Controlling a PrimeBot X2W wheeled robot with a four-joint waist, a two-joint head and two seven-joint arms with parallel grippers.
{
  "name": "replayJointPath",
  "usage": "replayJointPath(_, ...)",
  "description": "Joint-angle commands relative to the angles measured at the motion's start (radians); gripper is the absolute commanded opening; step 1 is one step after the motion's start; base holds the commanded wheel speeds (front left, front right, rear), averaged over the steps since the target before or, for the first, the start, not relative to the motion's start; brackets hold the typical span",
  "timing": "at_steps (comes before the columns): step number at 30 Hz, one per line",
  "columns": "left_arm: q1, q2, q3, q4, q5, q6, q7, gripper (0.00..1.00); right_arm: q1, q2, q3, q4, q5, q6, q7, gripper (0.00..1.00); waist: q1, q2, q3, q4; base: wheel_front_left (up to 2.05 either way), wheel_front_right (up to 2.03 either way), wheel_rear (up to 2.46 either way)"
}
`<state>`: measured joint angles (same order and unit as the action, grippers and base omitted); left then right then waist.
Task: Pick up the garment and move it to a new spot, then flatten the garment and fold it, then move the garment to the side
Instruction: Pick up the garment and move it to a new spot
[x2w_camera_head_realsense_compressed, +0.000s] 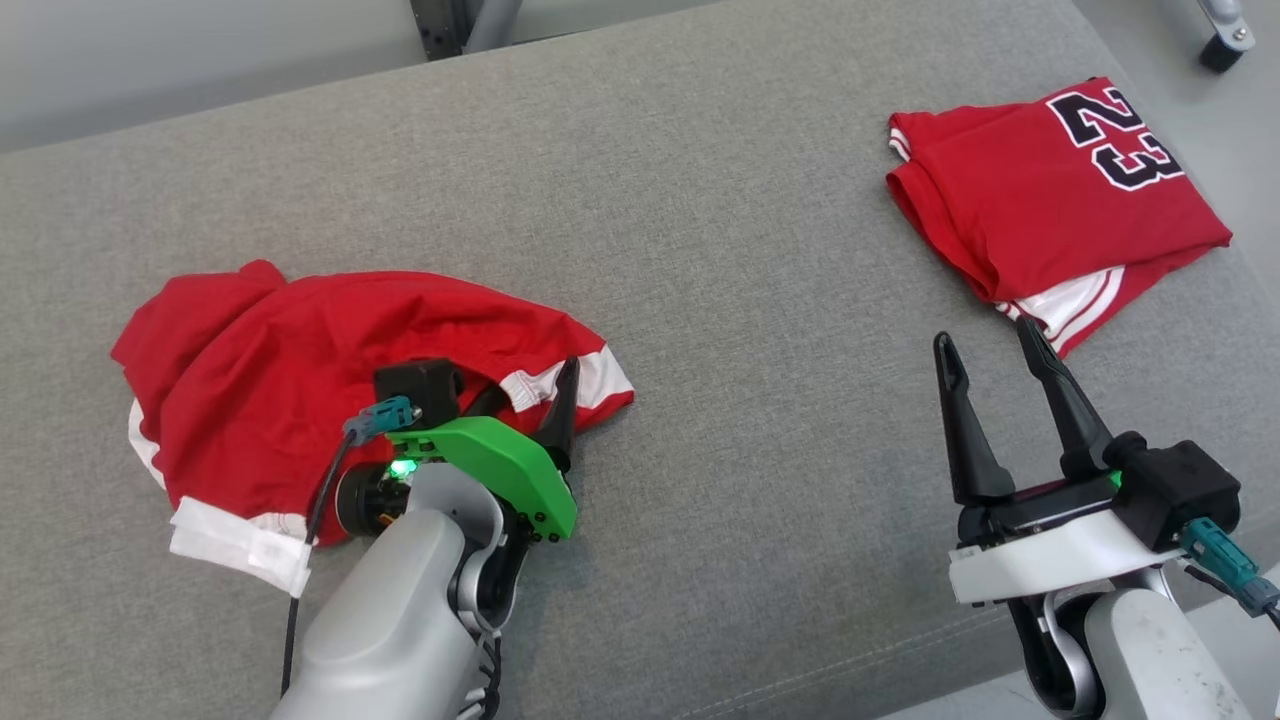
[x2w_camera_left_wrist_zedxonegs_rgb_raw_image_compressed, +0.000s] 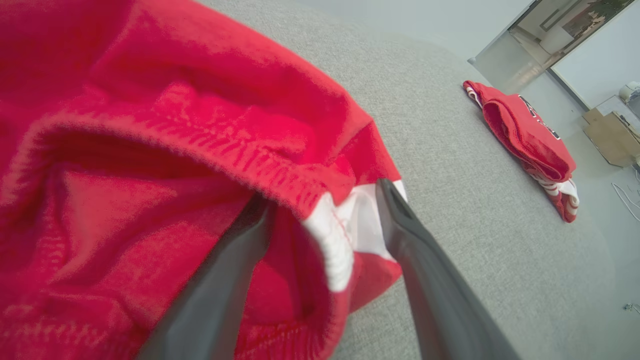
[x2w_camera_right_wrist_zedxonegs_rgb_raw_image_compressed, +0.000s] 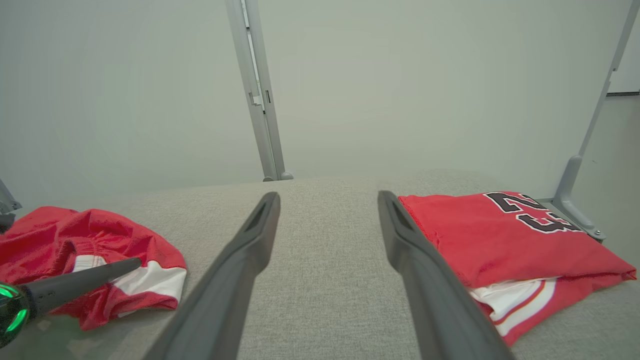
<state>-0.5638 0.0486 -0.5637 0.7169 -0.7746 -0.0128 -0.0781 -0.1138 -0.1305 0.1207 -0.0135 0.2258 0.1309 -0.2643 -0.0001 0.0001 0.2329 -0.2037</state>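
Lower right of head view: right gripper (x2w_camera_head_realsense_compressed: 986, 340) spread wide, holding nothing, over bare grey cushion (x2w_camera_head_realsense_compressed: 720, 250). Lower left: left gripper (x2w_camera_head_realsense_compressed: 528, 392) also spread wide, white-banded hem of the crumpled red garment (x2w_camera_head_realsense_compressed: 300, 370) loose between its 2 fingers, 1 finger tucked under the cloth. Garment heaped at left of the cushion. Far upper right: folded red jersey (x2w_camera_head_realsense_compressed: 1050, 200) numbered 23, well apart.
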Motion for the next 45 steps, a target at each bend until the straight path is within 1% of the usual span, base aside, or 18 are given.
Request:
replayJointPath(1,0.0,0.004,-0.003,-0.006,-0.018,0.003,-0.027,1.0,0.004,-0.002,0.005,0.005,0.002,-0.001,0.0,1.0,0.0001,-0.0001,-0.038,0.04,0.0,0.0,0.0)
replayJointPath(5,0.042,0.005,0.004,-0.02,-0.027,-0.003,-0.112,1.0,0.016,-0.003,0.02,0.011,0.008,-0.001,0.0,1.0,0.0001,-0.0001,-0.081,0.08,0.0,0.0,0.0)
replayJointPath(8,0.075,0.031,0.02,-0.025,-0.016,0.012,-0.146,1.0,0.031,-0.006,0.032,0.018,0.011,-0.001,-0.001,1.0,0.0001,-0.0001,-0.114,0.112,0.0,0.0,0.0)
replayJointPath(11,0.124,0.045,0.052,-0.042,-0.028,0.019,-0.17,1.0,0.043,-0.006,0.044,0.026,0.016,-0.001,-0.001,1.0,0.0001,-0.0001,-0.146,0.14,0.0,0.0,0.0)
replayJointPath(15,0.195,0.069,0.103,-0.096,-0.003,0.033,-0.186,1.0,0.065,-0.003,0.054,0.037,0.018,-0.001,0.0,1.0,0.0001,-0.0001,-0.189,0.168,0.0,0.0,0.0)
replayJointPath(18,0.263,0.082,0.179,-0.198,0.043,0.048,-0.187,1.0,0.081,0.001,0.056,0.039,0.017,-0.001,0.0,1.0,0.0001,-0.0001,-0.211,0.181,0.0,0.0,0.0)
replayJointPath(23,0.403,0.071,0.301,-0.384,0.164,0.033,-0.186,1.0,0.106,0.007,0.053,0.032,0.012,-0.001,-0.001,1.0,0.0001,-0.0001,-0.232,0.189,0.0,0.0,0.0)
replayJointPath(27,0.504,0.06,0.374,-0.51,0.309,0.051,-0.186,1.0,0.129,0.015,0.045,0.026,0.01,-0.001,0.0,1.0,0.0001,-0.0001,-0.245,0.189,0.0,0.0,0.0)
replayJointPath(29,0.56,0.046,0.399,-0.561,0.374,0.048,-0.186,1.0,0.142,0.019,0.045,0.024,0.009,-0.001,0.0,1.0,0.0001,-0.0001,-0.253,0.185,0.0,0.0,0.0)
replayJointPath(30,0.612,0.035,0.418,-0.597,0.432,0.052,-0.186,1.0,0.157,0.021,0.05,0.024,0.008,-0.001,-0.001,1.0,0.0001,-0.0001,-0.261,0.18,0.0,0.0,0.0)
replayJointPath(31,0.633,0.032,0.428,-0.612,0.462,0.054,-0.186,1.0,0.164,0.022,0.053,0.024,0.009,-0.001,-0.001,1.0,0.0001,-0.0001,-0.265,0.178,0.0,0.0,0.0)
replayJointPath(32,0.633,0.032,0.428,-0.612,0.462,0.054,-0.186,1.0,0.164,0.022,0.053,0.024,0.009,-0.001,-0.001,1.0,0.0001,-0.0001,-0.265,0.178,0.0,0.0,0.0)
replayJointPath(37,0.727,0.011,0.461,-0.654,0.561,0.07,-0.186,1.0,0.2,0.022,0.056,0.021,-0.006,-0.001,0.0,1.0,0.0001,-0.0001,-0.282,0.179,0.0,0.0,0.0)
replayJointPath(45,0.793,0.002,0.478,-0.669,0.578,0.081,-0.186,1.0,0.228,0.027,0.048,0.034,-0.014,-0.001,-0.001,1.0,0.0001,-0.0001,-0.3,0.191,0.0,0.0,0.0)
